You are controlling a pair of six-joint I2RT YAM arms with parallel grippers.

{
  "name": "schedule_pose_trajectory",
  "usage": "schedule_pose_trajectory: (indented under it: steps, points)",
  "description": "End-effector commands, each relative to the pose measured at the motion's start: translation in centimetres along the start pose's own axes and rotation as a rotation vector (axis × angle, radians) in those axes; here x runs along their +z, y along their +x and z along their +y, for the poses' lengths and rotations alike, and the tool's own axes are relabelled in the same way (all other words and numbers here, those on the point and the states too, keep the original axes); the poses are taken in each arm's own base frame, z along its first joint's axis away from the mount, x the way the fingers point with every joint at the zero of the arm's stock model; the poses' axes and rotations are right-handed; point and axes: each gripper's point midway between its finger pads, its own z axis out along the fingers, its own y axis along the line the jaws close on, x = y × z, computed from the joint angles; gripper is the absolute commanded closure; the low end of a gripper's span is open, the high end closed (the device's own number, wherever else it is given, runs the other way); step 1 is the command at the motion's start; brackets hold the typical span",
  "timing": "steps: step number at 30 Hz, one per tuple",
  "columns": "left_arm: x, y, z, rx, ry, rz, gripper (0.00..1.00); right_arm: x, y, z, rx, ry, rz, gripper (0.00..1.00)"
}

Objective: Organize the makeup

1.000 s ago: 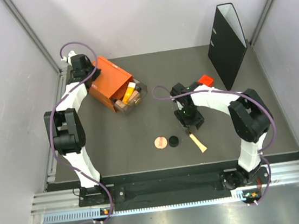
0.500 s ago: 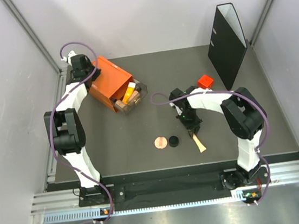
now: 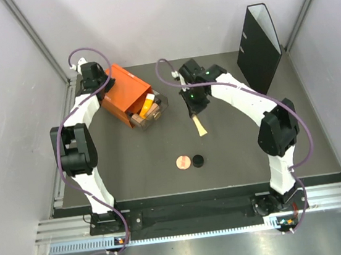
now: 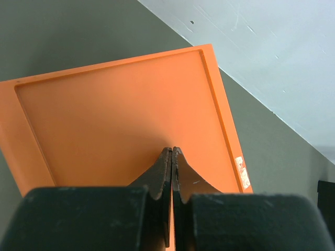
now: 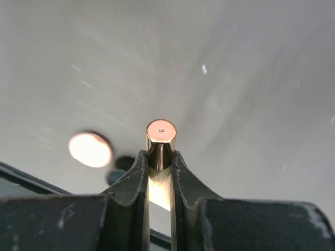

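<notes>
My right gripper [image 3: 194,113] is shut on the beige stick [image 3: 200,125] and holds it above the table, right of the open drawer; in the right wrist view the stick [image 5: 160,144] stands between my fingers [image 5: 131,175], its shiny cap end out. The round pink disc [image 3: 183,161] and small black disc [image 3: 197,160] lie side by side on the table; both show blurred in the right wrist view, pink disc [image 5: 90,149]. The drawer [image 3: 146,110] holds the orange tube and beige bottles. My left gripper [image 4: 171,151] is shut, resting on the orange box [image 4: 120,120].
The orange drawer box [image 3: 123,93] stands at the back left with its clear drawer pulled out. A black file holder [image 3: 258,42] stands at the back right. White walls close in the table on three sides.
My right gripper has lifted the beige stick off the table and carried it back and left towards the drawer. The red cube is now hidden behind the right arm. The left arm has not moved.
</notes>
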Motion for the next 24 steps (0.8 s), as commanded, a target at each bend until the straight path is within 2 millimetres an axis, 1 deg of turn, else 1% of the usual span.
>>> schedule_pose_trajectory:
  steps: [1, 2, 4, 5, 6, 7, 8, 9, 10, 11, 12, 13, 14, 15, 16, 17, 19, 20, 22, 24]
  points:
    - [0.1, 9.2, 8.1, 0.037, -0.24, 0.274, 1.0, -1.4, -3.9, 2.8, 0.007, -0.099, -0.091, 1.0]
    - [0.1, 9.3, 8.1, 0.037, -0.241, 0.278, 1.0, -1.6, -4.6, 3.1, 0.015, -0.114, -0.115, 1.0]
    - [0.1, 9.2, 8.1, 0.038, -0.241, 0.276, 1.0, -2.2, -6.7, 4.6, 0.039, -0.187, -0.188, 1.0]
    - [0.1, 9.3, 8.1, 0.04, -0.24, 0.277, 1.0, -2.5, -7.5, 5.0, 0.047, -0.208, -0.214, 1.0]
    - [0.1, 9.3, 8.0, 0.039, -0.238, 0.277, 1.0, -2.9, -8.9, 6.1, 0.046, -0.266, -0.262, 1.0]
    - [0.1, 9.3, 8.1, 0.039, -0.24, 0.279, 1.0, -3.4, -10.1, 6.7, 0.058, -0.292, -0.29, 1.0]
    - [0.1, 9.4, 8.1, 0.042, -0.237, 0.281, 1.0, -3.7, -11.0, 7.1, 0.063, -0.31, -0.309, 1.0]
    - [0.1, 9.4, 8.1, 0.042, -0.237, 0.281, 1.0, -4.0, -11.7, 7.9, 0.061, -0.357, -0.323, 1.0]
    - [0.1, 9.4, 8.1, 0.042, -0.237, 0.279, 1.0, -4.3, -13.0, 8.5, 0.069, -0.385, -0.346, 1.0]
    - [0.1, 9.3, 8.0, 0.04, -0.235, 0.279, 1.0, -4.4, -13.6, 8.7, 0.078, -0.403, -0.357, 1.0]
    - [0.1, 9.4, 8.1, 0.042, -0.236, 0.28, 1.0, -4.7, -14.0, 9.6, 0.08, -0.464, -0.36, 1.0]
    - [0.1, 9.4, 8.1, 0.042, -0.238, 0.282, 1.0, -4.9, -15.2, 10.2, 0.113, -0.51, -0.392, 1.0]
    - [0.1, 9.4, 8.1, 0.042, -0.237, 0.281, 1.0, -4.9, -15.8, 10.3, 0.133, -0.541, -0.405, 1.0]
    - [0.0, 9.4, 8.1, 0.042, -0.237, 0.281, 1.0, -5.2, -15.9, 11.1, 0.143, -0.605, -0.4, 1.0]
    - [0.0, 9.5, 8.1, 0.041, -0.235, 0.283, 1.0, -5.0, -16.4, 11.5, 0.182, -0.637, -0.395, 1.0]
    - [0.0, 9.4, 8.1, 0.04, -0.237, 0.281, 1.0, -5.2, -17.1, 11.7, 0.182, -0.661, -0.419, 1.0]
    - [-0.1, 9.4, 8.1, 0.035, -0.237, 0.277, 1.0, -4.9, -17.5, 11.8, 0.211, -0.688, -0.405, 1.0]
    - [-0.1, 9.3, 7.9, 0.03, -0.232, 0.272, 1.0, -5.1, -17.9, 11.5, 0.217, -0.704, -0.419, 1.0]
    - [-0.1, 9.3, 7.9, 0.027, -0.228, 0.274, 1.0, -4.8, -18.1, 11.7, 0.26, -0.743, -0.401, 1.0]
    - [-0.1, 9.2, 7.8, 0.029, -0.227, 0.271, 1.0, -5.2, -19.0, 11.7, 0.285, -0.796, -0.417, 1.0]
